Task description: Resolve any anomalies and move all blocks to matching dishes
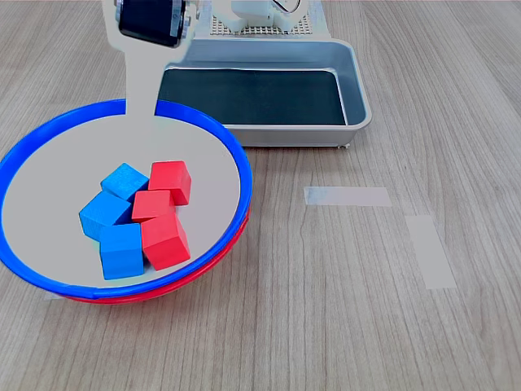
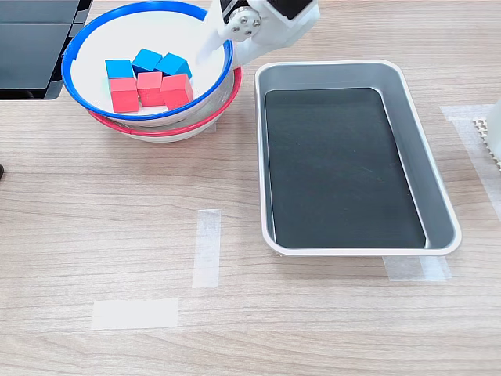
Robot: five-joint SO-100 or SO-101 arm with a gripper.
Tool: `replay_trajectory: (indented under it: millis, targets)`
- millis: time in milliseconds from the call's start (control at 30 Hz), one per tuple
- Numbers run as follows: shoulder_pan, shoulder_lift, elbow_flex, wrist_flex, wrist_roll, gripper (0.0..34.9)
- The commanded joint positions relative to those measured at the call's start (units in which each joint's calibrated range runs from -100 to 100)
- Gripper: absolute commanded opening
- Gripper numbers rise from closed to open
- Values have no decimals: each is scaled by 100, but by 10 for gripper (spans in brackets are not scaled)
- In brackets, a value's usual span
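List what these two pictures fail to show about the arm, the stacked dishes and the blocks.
- Gripper: in both exterior views the top edge cuts off the arm; open or shut cannot be told.
- Red-rimmed dish: its inside is covered by the blue-rimmed dish nested in it, in both exterior views.
- Blocks: anything beneath the pile is hidden.

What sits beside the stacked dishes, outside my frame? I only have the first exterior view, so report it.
Observer: In the second exterior view, a black flat object lies right next to the blue-rimmed dish, on the second exterior view's left.
Operator: Now check the tray floor hidden behind its near wall.
Observer: The second exterior view shows the grey tray from above. Its whole dark base is visible, and nothing lies on it.
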Motion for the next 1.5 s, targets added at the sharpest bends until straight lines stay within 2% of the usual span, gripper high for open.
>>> replay_trajectory:
  millis: [0, 67, 100, 167, 533, 1067, 1467]
  targets:
    - [-103, 183, -184, -303, 39, 97]
    - [-113, 260, -175, -361, 73, 76]
    - [-113, 269, -175, -369, 78, 39]
    - [-113, 269, -193, -328, 78, 3]
    - [-28, -260, -148, -196, -176, 0]
    - [-301, -942, -539, 118, -479, 0]
    - [-1515, -1002, -985, 605, -791, 0]
